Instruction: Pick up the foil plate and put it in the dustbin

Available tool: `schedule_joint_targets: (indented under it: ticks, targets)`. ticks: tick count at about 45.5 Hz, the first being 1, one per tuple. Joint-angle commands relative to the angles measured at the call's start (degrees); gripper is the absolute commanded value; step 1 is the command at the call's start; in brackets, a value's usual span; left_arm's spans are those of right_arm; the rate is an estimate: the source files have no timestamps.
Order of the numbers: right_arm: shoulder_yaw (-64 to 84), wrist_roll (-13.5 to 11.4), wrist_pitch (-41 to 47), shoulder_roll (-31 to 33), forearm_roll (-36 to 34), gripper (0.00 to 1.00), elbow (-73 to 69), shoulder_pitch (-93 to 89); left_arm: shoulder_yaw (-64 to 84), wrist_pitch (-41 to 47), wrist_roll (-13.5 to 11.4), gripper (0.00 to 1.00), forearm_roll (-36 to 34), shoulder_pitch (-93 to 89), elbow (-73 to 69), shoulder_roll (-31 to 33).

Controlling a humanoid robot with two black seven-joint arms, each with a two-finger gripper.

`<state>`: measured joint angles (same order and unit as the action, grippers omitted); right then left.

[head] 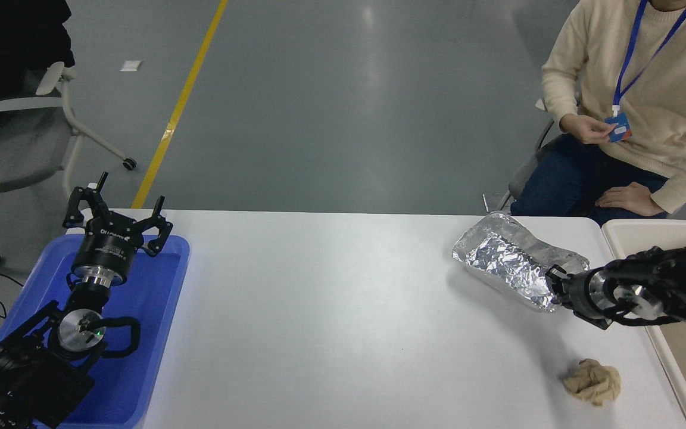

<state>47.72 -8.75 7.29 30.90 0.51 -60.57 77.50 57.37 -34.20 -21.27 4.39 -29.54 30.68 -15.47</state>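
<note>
The foil plate (513,260) is a crinkled silver tray at the table's far right, tilted with its open side facing the camera. My right gripper (555,285) comes in from the right edge and is shut on the plate's near right end, holding it lifted off the table. The beige dustbin (623,232) stands at the right edge, just right of the gripper, partly hidden by my right arm. My left gripper (115,215) is open and parked over the blue tray at the lower left.
A crumpled tan paper ball (593,382) lies near the table's front right. The shallow blue tray (158,310) sits at the left. A person in a cream sweater (635,101) sits at the far right behind the table. A chair (57,119) stands at the far left.
</note>
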Motion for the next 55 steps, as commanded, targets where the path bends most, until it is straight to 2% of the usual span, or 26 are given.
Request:
schedule_joint_targets:
  ticks: [1,6,17,31,49,55]
  targets:
    - [1.94,0.05,5.80,4.78,12.40,0.00,-10.35,10.39,-0.07,0.01,0.00,1.00,0.00,0.01,0.00,0.00]
    - [1.94,0.05,9.57,5.92,16.54,0.00,-13.60,14.61,-0.07,0.01,0.00,1.00,0.00,0.01,0.00,0.00]
    - [3.52,0.05,20.56,6.45,16.90,0.00,-16.41,23.66,-0.07,0.01,0.00,1.00,0.00,0.01,0.00,0.00]
    - [14.42,0.31,25.66,6.10,16.81,0.00,-24.76,44.22,0.02,0.01,0.00,1.00,0.00,0.01,0.00,0.00]
    - [18.46,1.54,37.26,9.44,16.28,0.00,-26.88,61.45,-0.07,0.10,0.00,1.00,0.00,0.01,0.00,0.00]
    - [19.60,1.54,37.71,9.80,16.02,0.00,-26.88,67.16,-0.07,0.10,0.00,1.00,0.00,0.01,0.00,0.00]
